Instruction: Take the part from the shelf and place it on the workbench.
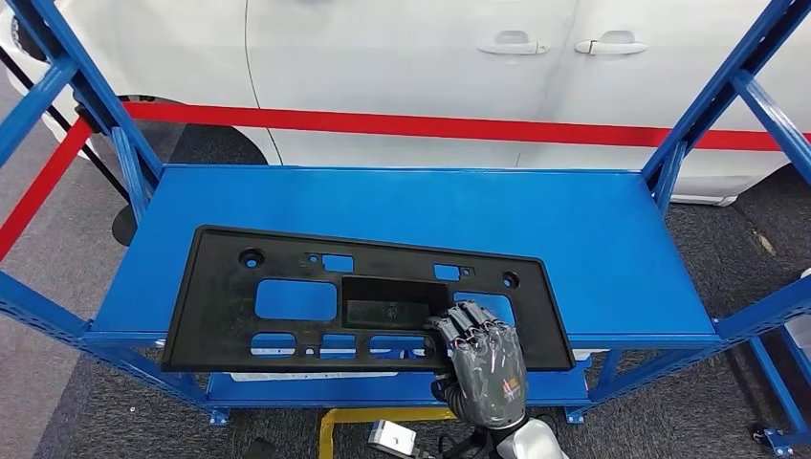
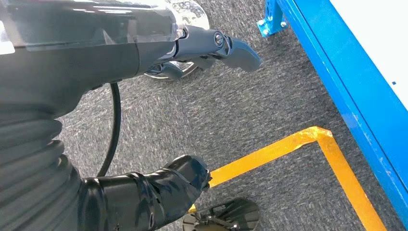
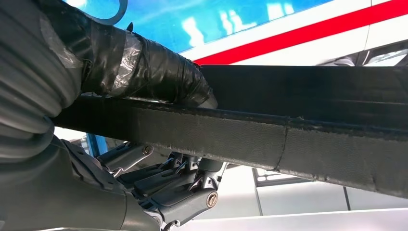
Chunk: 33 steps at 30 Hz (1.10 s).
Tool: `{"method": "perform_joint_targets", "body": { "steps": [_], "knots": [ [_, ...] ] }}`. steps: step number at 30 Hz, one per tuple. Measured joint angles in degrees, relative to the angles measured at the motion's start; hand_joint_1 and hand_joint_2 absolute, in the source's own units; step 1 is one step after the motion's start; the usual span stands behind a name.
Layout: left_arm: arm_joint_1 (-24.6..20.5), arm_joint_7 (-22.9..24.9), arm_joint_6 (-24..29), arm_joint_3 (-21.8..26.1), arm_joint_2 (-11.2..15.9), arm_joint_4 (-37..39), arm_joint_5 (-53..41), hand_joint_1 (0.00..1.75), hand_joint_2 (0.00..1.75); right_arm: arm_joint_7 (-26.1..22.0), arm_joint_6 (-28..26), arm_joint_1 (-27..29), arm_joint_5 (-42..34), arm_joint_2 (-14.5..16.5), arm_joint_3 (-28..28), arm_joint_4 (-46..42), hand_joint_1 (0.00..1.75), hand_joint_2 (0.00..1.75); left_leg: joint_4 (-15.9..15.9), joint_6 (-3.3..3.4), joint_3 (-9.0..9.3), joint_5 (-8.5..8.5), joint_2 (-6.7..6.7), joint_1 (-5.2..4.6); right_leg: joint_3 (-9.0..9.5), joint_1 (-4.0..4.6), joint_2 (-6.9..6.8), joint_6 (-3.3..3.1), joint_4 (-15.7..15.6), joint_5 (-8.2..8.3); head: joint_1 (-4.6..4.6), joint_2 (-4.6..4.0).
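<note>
Setting: blue steel shelf [image 1: 593, 239] before a white car body with a red stripe [image 1: 430, 124]; grey carpet and yellow floor tape [image 2: 288, 144] below.

Item: black plastic part [image 1: 287, 258], a long flat panel with rectangular cut-outs and a central recess, held up above the shelf by its near edge.

Holding: my right robot hand [image 1: 483, 368] clamps that near edge, thumb on one face, fingers on the other. My left robot hand [image 2: 211, 45] hangs over the floor, fingers curled, holding nothing.

Risk, as I judge it: gripped off-centre, the panel may pivot, sag or catch an upright.
</note>
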Motion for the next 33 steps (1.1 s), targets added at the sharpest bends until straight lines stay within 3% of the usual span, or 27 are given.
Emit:
{"method": "perform_joint_targets", "body": {
  "steps": [3,5,7,9,11,12,13,14,16,18,22,23,25,27,28,29,30,32,33],
  "knots": [
    [-0.03,0.02,0.06,0.00,-0.14,0.00,-0.02,0.00,1.75,0.00,-0.01,-0.03,-0.04,0.00,-0.05,-0.02,1.75,1.75,0.07,-0.55,-0.14,0.30,-0.06,-0.18,4.02,0.37,0.02,-0.64,-8.09,2.13,-0.02,-0.01],
    [-0.02,0.05,0.11,0.00,-0.22,0.00,-0.05,0.00,1.75,0.01,-0.02,0.01,-0.06,0.00,-0.07,-0.02,1.75,1.75,0.01,-1.18,-0.36,0.67,-0.04,-0.23,3.98,0.64,0.05,-0.96,-8.91,2.38,-0.02,0.00],
    [-0.02,0.08,0.14,0.00,-0.29,0.00,-0.07,0.00,1.75,0.02,-0.02,0.02,-0.07,0.05,-0.08,-0.02,1.75,1.75,0.55,-1.80,-0.76,0.07,-0.04,-0.17,3.79,0.36,-0.08,-1.61,-9.34,3.04,-0.02,0.00],
    [-0.03,0.10,0.16,0.00,-0.30,0.00,-0.07,0.00,1.75,0.02,-0.04,0.00,-0.07,0.14,-0.09,-0.02,1.75,1.75,4.49,-2.20,-2.36,-3.14,-0.06,-0.10,3.45,0.04,-0.32,-2.28,-9.78,3.69,-0.06,0.00],
    [0.01,0.14,0.17,0.00,-0.30,0.00,-0.07,0.00,1.75,0.02,-0.07,0.03,-0.07,0.19,-0.09,-0.02,1.75,1.75,11.85,-2.51,-5.09,-7.44,-0.07,-0.01,2.79,0.12,-0.46,-2.54,-9.65,4.05,-0.09,0.00],
    [0.04,0.15,0.17,0.00,-0.30,0.00,-0.07,0.00,1.75,0.02,-0.07,0.06,-0.07,0.20,-0.09,-0.02,1.75,1.75,14.80,-2.66,-6.02,-8.67,-0.06,0.03,2.42,0.14,-0.51,-2.55,-9.49,4.20,-0.08,0.00],
    [0.05,0.16,0.17,0.00,-0.30,0.00,-0.07,0.00,1.75,0.02,-0.07,0.08,-0.07,0.20,-0.09,-0.02,1.75,1.75,15.93,-2.77,-6.07,-8.82,-0.05,0.06,2.05,0.15,-0.52,-2.51,-9.26,4.33,-0.08,0.00],
    [0.06,0.17,0.17,0.00,-0.30,0.00,-0.07,0.00,1.75,0.02,-0.07,0.10,-0.07,0.20,-0.09,-0.02,1.75,1.75,14.83,-2.83,-5.01,-7.92,-0.05,0.10,1.71,0.13,-0.52,-2.47,-8.96,4.40,-0.08,0.00],
    [-0.01,0.17,0.18,0.00,-0.30,0.00,-0.07,0.00,1.75,0.02,-0.07,0.09,-0.07,0.23,-0.09,-0.02,1.75,1.75,7.38,-2.72,-0.49,-4.91,-0.04,0.19,1.15,0.08,-0.49,-2.29,-8.23,4.40,-0.08,-0.01],
    [-0.11,0.18,0.19,0.00,-0.31,0.00,-0.07,0.00,1.75,0.01,-0.05,0.04,-0.12,0.27,-0.10,-0.02,1.75,1.75,1.62,-2.33,2.46,-3.39,-0.13,0.08,0.57,0.26,-0.43,-1.76,-7.45,4.47,-0.07,-0.01],
    [-0.08,0.26,0.19,0.03,-0.37,0.00,-0.03,0.00,1.75,-0.07,-0.05,0.03,-0.21,0.28,-0.15,-0.02,1.75,1.75,0.70,-0.92,2.17,-2.47,-0.11,0.07,-0.13,0.37,-0.27,-0.34,-7.06,4.69,-0.03,-0.01],
    [-0.13,0.28,0.19,0.04,-0.39,0.00,-0.02,0.00,1.75,-0.08,-0.06,0.02,-0.22,0.28,-0.17,-0.02,1.75,1.75,0.51,-0.46,1.95,-2.10,-0.04,0.16,-0.55,0.30,-0.24,-0.05,-6.07,3.71,-0.02,-0.01],
    [-0.23,0.28,0.19,0.04,-0.43,0.00,-0.02,0.00,1.75,-0.11,-0.05,0.01,-0.22,0.28,-0.21,-0.02,1.75,1.75,0.34,0.18,1.27,-1.42,0.10,0.22,-2.67,0.10,-0.21,0.48,-0.59,-0.30,-0.01,0.00],
    [-0.21,0.29,0.19,0.04,-0.45,0.00,-0.03,0.00,1.75,-0.13,-0.04,0.06,-0.22,0.28,-0.23,-0.01,1.75,1.75,0.41,0.36,0.43,-0.87,0.19,0.09,-5.13,0.00,-0.22,0.85,6.40,-4.02,-0.02,0.00],
    [-0.19,0.30,0.19,0.04,-0.45,0.00,-0.04,0.00,1.75,-0.13,-0.04,0.08,-0.23,0.28,-0.25,0.00,1.75,1.75,0.45,0.37,0.05,-0.62,0.22,0.03,-5.34,-0.01,-0.22,0.87,7.87,-4.46,-0.02,0.00],
    [-0.19,0.31,0.19,0.04,-0.45,0.00,-0.04,0.00,1.75,-0.15,-0.04,0.08,-0.26,0.28,-0.27,0.01,1.75,1.75,0.48,0.33,-0.27,-0.37,0.23,-0.04,-4.38,0.00,-0.22,0.77,7.14,-3.83,-0.03,0.00],
    [-0.19,0.31,0.19,0.04,-0.45,0.00,-0.05,0.00,1.75,-0.20,-0.04,0.07,-0.30,0.28,-0.30,0.00,1.75,1.75,0.50,0.27,-0.49,-0.15,0.22,-0.10,-2.29,0.04,-0.22,0.54,4.19,-2.36,-0.03,0.00],
    [-0.21,0.30,0.19,0.04,-0.53,0.00,-0.08,0.00,1.75,-0.37,-0.05,-0.03,-0.38,0.28,-0.38,-0.01,1.75,1.75,0.52,-0.01,-0.72,0.24,0.19,-0.23,2.87,0.34,-0.24,-0.23,-4.28,0.38,-0.04,0.00],
    [-0.23,0.30,0.19,0.05,-0.58,0.00,-0.10,0.00,1.75,-0.45,-0.05,-0.08,-0.40,0.28,-0.43,-0.02,1.75,1.75,0.53,-0.25,-0.82,0.43,0.18,-0.27,4.42,0.56,-0.27,-0.55,-7.16,1.08,-0.03,0.00]
  ]
}}
